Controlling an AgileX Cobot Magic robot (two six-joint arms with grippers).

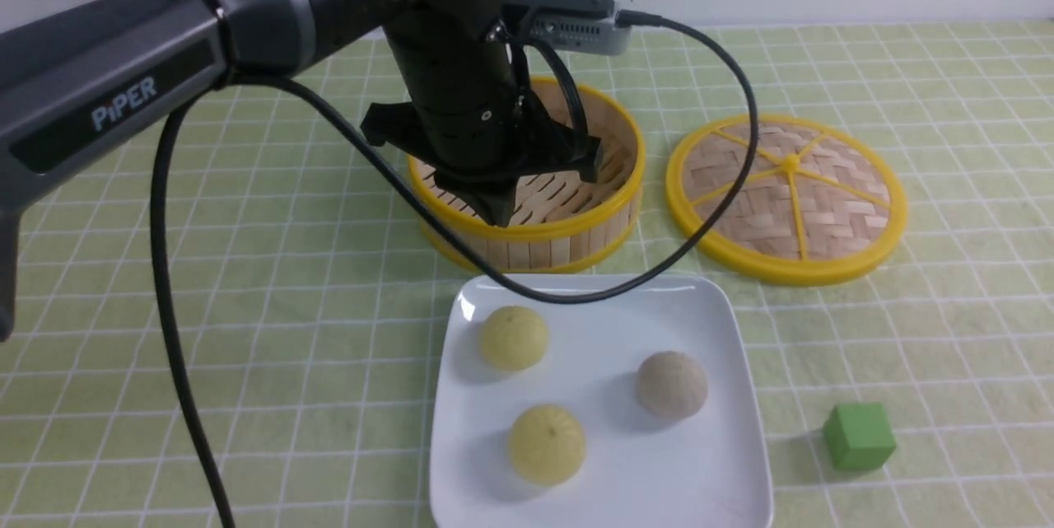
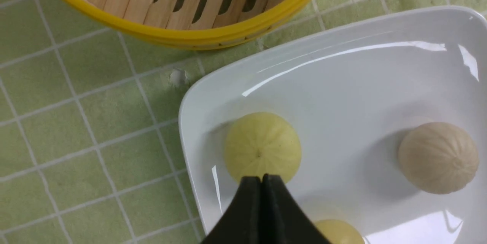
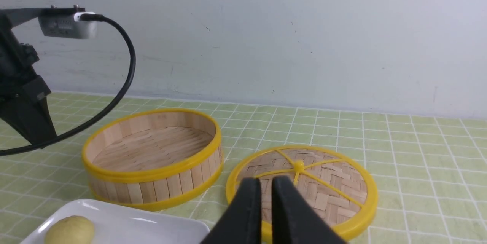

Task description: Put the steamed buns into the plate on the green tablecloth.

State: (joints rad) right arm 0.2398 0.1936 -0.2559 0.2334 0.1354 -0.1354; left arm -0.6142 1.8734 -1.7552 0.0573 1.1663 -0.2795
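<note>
Across the steamer basket (image 1: 531, 229), the left arm (image 1: 457, 58) hid part; both hands (image 2: 262, 198) were clenched, empty. Three smooth, domed buns (image 1: 547, 445) sat apart on the glossy plate (image 1: 626, 487).

three buns (image 1: 546, 444), one plate (image 1: 609, 478), one basket (image 1: 535, 244), one lid (image 1: 786, 190), one cube (image 1: 859, 436)

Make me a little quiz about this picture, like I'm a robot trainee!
1. How many buns sit on the white plate?
2. True or false: the green cube is inside the steamer basket.
3. Fill in the blank: the left gripper is ____ (open or shut).

Key: 1. Three: two yellow buns and one greyish bun. 2. False; it's on the tablecloth, beside the plate. 3. Shut.
</note>
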